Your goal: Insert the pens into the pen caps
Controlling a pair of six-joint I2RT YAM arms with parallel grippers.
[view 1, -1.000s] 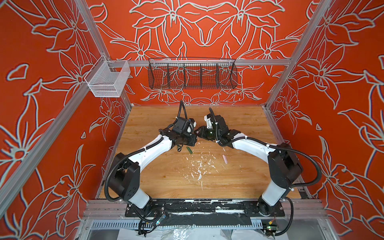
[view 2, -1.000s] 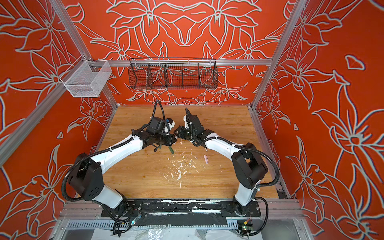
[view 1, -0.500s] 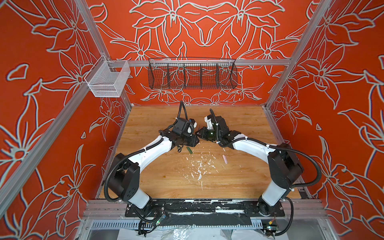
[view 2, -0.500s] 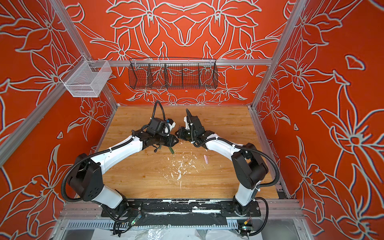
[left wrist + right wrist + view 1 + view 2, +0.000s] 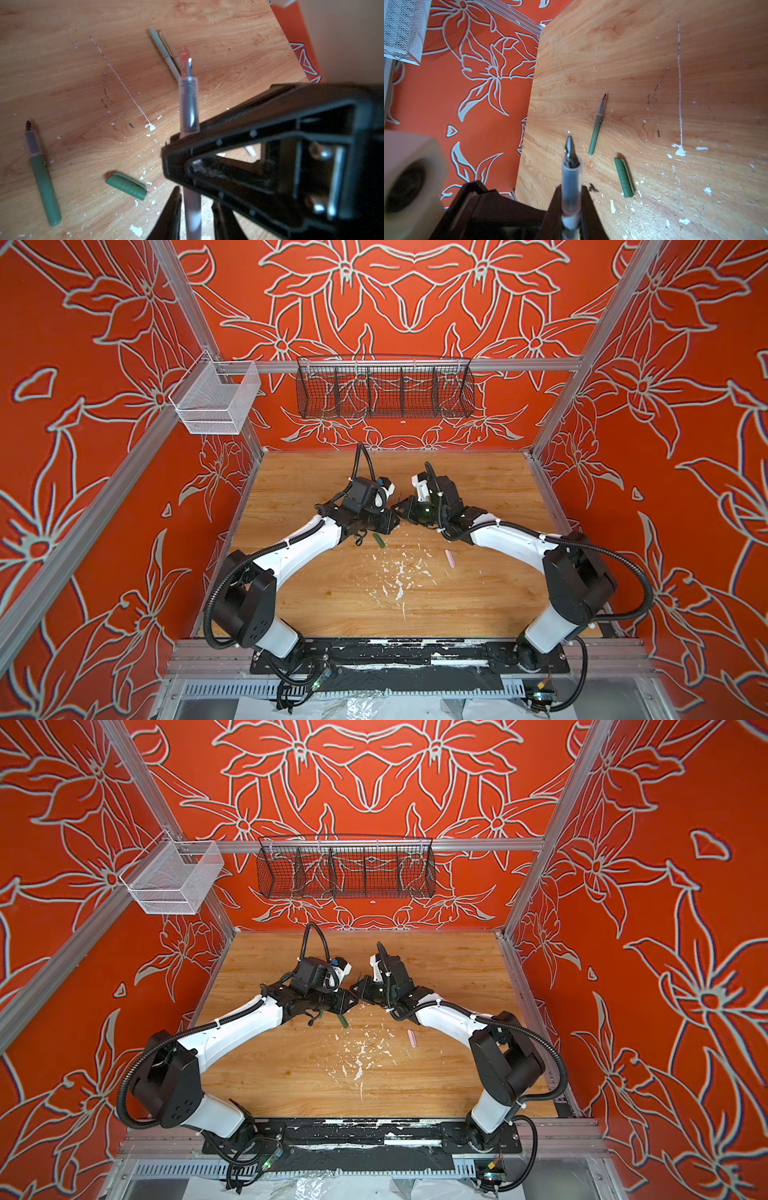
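A pale pink pen point(image 5: 571, 182) with a clear grip and dark nib is held off the table, my right gripper point(image 5: 571, 188) shut on it. My left gripper point(image 5: 195, 197) straddles the same pen's point(image 5: 192, 209) barrel, open, with gaps on both sides. In both top views the left gripper point(image 5: 390, 519) and the right gripper point(image 5: 402, 511) meet tip to tip at mid-table. On the wood lie a dark green pen point(image 5: 41, 178), a dark green pen cap point(image 5: 126, 186), and a light green pen point(image 5: 160, 42) beside a tan pen point(image 5: 169, 46). A pale pink pen cap point(image 5: 449, 558) lies under the right arm.
White paint flecks point(image 5: 399, 572) are scattered over the wooden table point(image 5: 478, 605) in front of the grippers. A black wire basket point(image 5: 384, 387) hangs on the back wall and a white mesh bin point(image 5: 214, 400) on the left rail. Orange walls close three sides.
Both grippers have stayed tip to tip at mid-table. The top views show a slight shift of both arms but none of the things on the table.
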